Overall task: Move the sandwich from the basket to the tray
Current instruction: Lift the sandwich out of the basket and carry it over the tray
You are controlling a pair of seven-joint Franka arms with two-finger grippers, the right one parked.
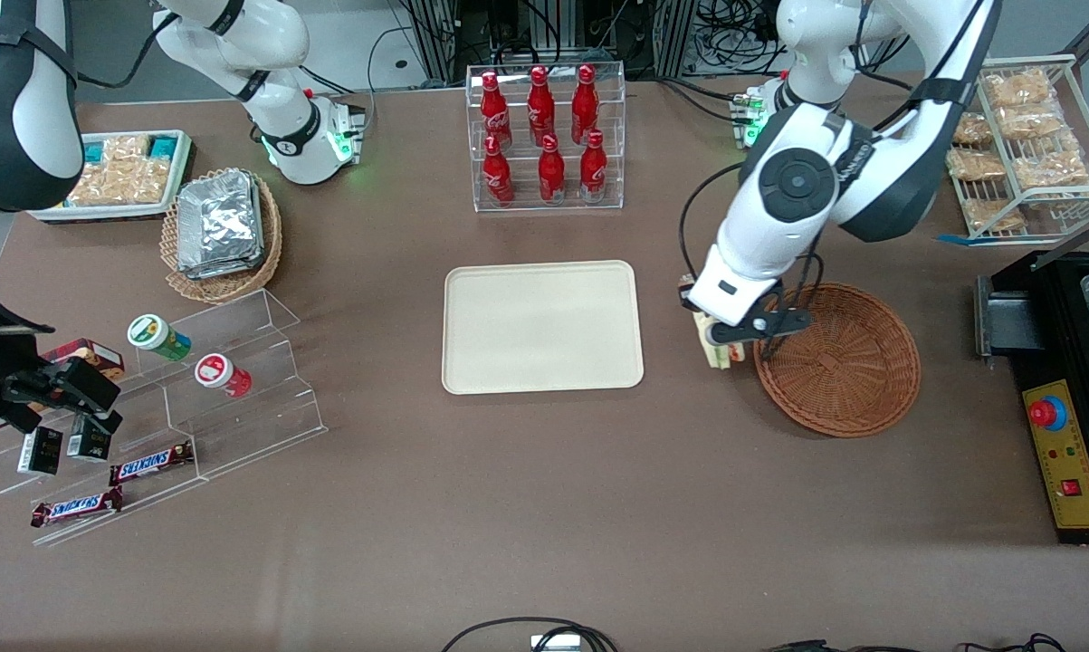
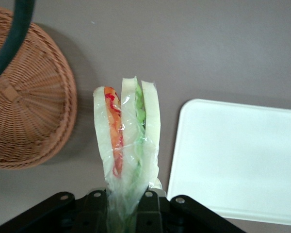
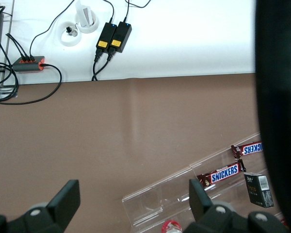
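Note:
My left gripper (image 1: 723, 349) is shut on the sandwich (image 1: 718, 351), a plastic-wrapped pale bread wedge with red, orange and green filling. It holds the sandwich above the brown table, between the reddish-brown wicker basket (image 1: 838, 358) and the cream-beige tray (image 1: 542, 326). In the left wrist view the sandwich (image 2: 127, 141) hangs from the gripper (image 2: 122, 211), with the basket (image 2: 26, 102) on one side and the tray (image 2: 237, 155) on the other. Nothing lies in the basket or on the tray.
A clear rack of red bottles (image 1: 546, 136) stands farther from the camera than the tray. A wire shelf of snack packs (image 1: 1019, 145) and a black machine (image 1: 1065, 362) sit at the working arm's end. A tan basket with foil packs (image 1: 221, 231) and clear steps with snacks (image 1: 182, 398) lie toward the parked arm's end.

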